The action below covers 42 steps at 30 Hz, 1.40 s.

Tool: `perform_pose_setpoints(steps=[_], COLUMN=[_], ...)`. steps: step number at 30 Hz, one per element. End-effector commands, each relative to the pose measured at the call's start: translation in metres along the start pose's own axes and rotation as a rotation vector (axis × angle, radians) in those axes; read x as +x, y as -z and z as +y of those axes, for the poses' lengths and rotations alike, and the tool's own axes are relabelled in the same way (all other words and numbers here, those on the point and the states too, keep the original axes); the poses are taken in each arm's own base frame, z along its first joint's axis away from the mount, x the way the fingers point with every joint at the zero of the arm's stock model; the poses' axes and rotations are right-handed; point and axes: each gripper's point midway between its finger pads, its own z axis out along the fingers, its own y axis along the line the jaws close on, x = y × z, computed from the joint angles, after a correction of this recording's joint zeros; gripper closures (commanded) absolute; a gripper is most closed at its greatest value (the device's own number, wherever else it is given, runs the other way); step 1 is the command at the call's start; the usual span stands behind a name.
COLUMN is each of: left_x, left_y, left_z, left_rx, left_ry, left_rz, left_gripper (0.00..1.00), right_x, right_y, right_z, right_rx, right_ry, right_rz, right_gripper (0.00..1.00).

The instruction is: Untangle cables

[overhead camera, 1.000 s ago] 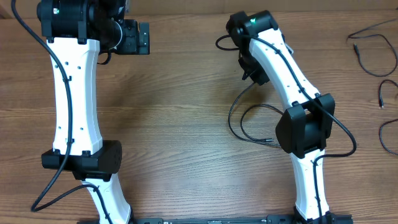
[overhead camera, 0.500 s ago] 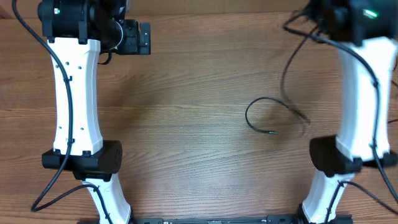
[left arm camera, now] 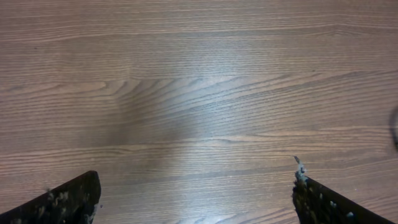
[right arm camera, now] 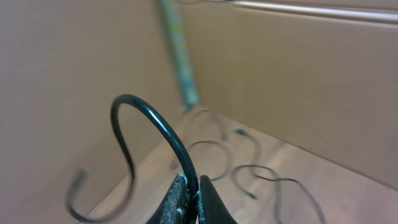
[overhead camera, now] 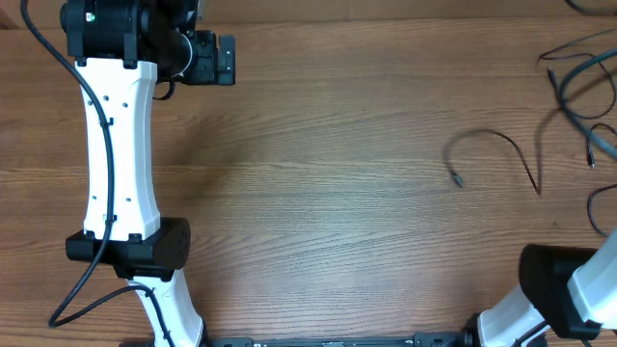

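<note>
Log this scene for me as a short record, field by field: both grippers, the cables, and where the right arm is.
left gripper: open, nothing between its fingers, over the table
right gripper: shut on a cable that loops up above it
hanging end of the held cable: curved, right of centre in the overhead view
other cables: at the table's right edge
right arm: only its lower part shows overhead, bottom right; its gripper is out of that view
</note>
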Motion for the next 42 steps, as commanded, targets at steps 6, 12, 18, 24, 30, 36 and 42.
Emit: perform_pose_setpoints(steps=[6, 12, 18, 24, 30, 36, 42], left_x=[-0.001, 0.000, 0.002, 0.004, 0.006, 0.008, 0.011], left_y=[0.007, 0.007, 0.006, 0.005, 0.004, 0.000, -0.007], left_z=[-0.008, -0.013, -0.024, -0.034, -0.037, -0.037, -0.036], left_rx=[0.016, 0.021, 0.033, 0.043, 0.046, 0.043, 0.040], left_ry=[-0.023, -0.033, -0.058, -0.079, -0.090, -0.089, -0.087], left_rz=[-0.020, -0.018, -0.014, -0.011, -0.004, 0.014, 0.036], left_gripper=[0.02, 0.02, 0.02, 0.02, 0.02, 0.02, 0.02], right_x=[0.020, 0.064, 0.138, 0.218, 0.263, 0.287, 0.297], right_y=[-0.060, -0.086, -0.110, -0.117, -0.139, -0.161, -0.166], right_z=[-0.041, -0.027, -0.030, -0.038, -0.053, -0.080, -0.117], right_rx=[0.156, 0.148, 0.252, 0.313, 0.373, 0.439, 0.532], right_ry=[-0.087, -0.022, -0.059, -0.009, 0.029, -0.003, -0.035], right_rz=[0.141, 0.298, 0.519, 0.784, 0.846, 0.868, 0.903], right_gripper=[0.96, 0.96, 0.96, 0.96, 0.96, 0.96, 0.96])
